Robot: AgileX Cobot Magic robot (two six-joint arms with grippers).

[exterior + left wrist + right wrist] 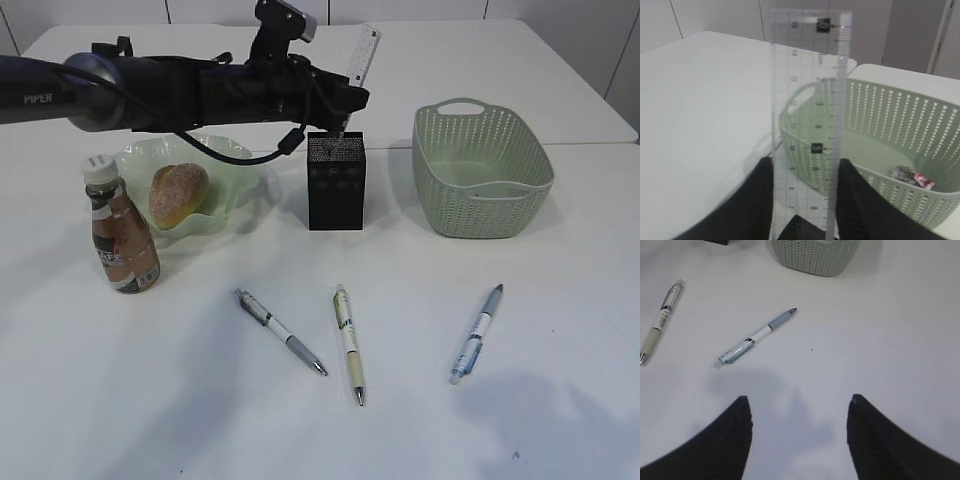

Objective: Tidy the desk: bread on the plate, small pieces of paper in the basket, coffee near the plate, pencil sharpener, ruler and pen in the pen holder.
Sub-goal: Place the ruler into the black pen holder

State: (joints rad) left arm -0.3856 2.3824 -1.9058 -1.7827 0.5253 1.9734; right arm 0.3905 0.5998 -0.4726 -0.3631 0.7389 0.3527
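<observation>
My left gripper (345, 100) reaches in from the left and is shut on the clear ruler (365, 55), which stands nearly upright. Its lower end is at the open top of the black mesh pen holder (336, 180). In the left wrist view the ruler (807, 75) rises between the fingers of that gripper (805, 162), with a corner of the holder (802, 227) below. The bread (179, 193) lies on the plate (245, 170) and the coffee (120, 225) stands just in front. Three pens (280, 331) (348, 340) (476, 333) lie on the desk (560, 400). My right gripper (799, 405) hovers open above a bare part of the desk near the blue pen (756, 337). The pencil sharpener is out of view.
The green basket (480, 170) stands to the right of the pen holder, and a crumpled piece of paper (912, 176) lies inside the basket (890, 130). The left arm spans the back left of the desk above the plate. The basket's wall (815, 255) shows at the top of the right wrist view.
</observation>
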